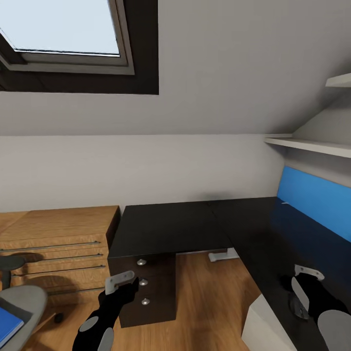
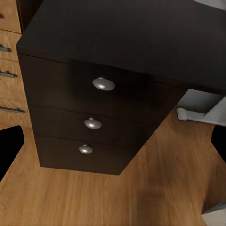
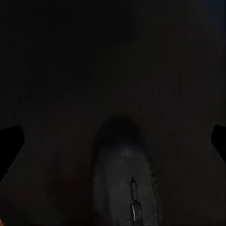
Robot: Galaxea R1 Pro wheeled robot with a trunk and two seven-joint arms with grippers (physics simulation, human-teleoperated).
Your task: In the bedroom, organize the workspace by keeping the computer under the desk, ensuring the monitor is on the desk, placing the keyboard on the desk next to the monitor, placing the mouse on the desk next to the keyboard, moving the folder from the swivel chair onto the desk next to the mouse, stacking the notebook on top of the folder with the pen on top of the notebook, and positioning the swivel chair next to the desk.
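The black desk (image 1: 263, 234) with its blue back panel (image 1: 317, 200) runs along the right. A dark mouse (image 3: 125, 181) with a scroll wheel lies on the desk, and it looks like a small grey oval (image 1: 296, 308) in the head view. My right gripper (image 1: 303, 282) hovers open just above it, fingertips (image 3: 9, 143) spread wide. At the lower left is the swivel chair's grey seat (image 1: 24, 300) carrying the bright-blue folder (image 1: 7, 326). My left gripper (image 1: 123, 284) hangs open in front of the black drawer unit, holding nothing.
A black drawer unit (image 2: 94, 122) with three round silver knobs stands beside the desk's end. Light-wood drawers (image 1: 53, 243) sit left of it. A white desk foot (image 1: 222, 254) rests on the wood floor. White shelves (image 1: 312, 145) hang above the desk and a skylight (image 1: 63, 29) is overhead.
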